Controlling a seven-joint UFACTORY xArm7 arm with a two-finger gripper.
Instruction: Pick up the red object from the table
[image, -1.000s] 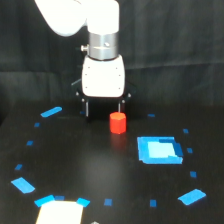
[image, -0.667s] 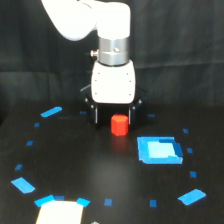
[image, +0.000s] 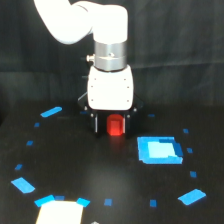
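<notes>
The red object (image: 116, 125) is a small red-orange block standing on the black table (image: 75, 165) near the middle of the exterior view. My gripper (image: 112, 128) hangs from the white arm straight above it, lowered over the block. Its two dark fingers (image: 94, 123) stand on either side of the block, the one on the view's right closer to it. The jaws are open and the finger on the view's right touches the block. The block's top shows, shaded, just below the white gripper body.
A bright blue rectangle (image: 158, 150) lies just to the exterior view's right of the block. Small blue tape marks (image: 51, 111) ring the table. A pale white-and-blue patch (image: 59, 212) sits at the front edge. A black curtain forms the backdrop.
The arm has moved toward the exterior view's right and come down over the red object. The fingers, which were behind the block, now stand on either side of it. The block has shifted slightly to the view's left.
</notes>
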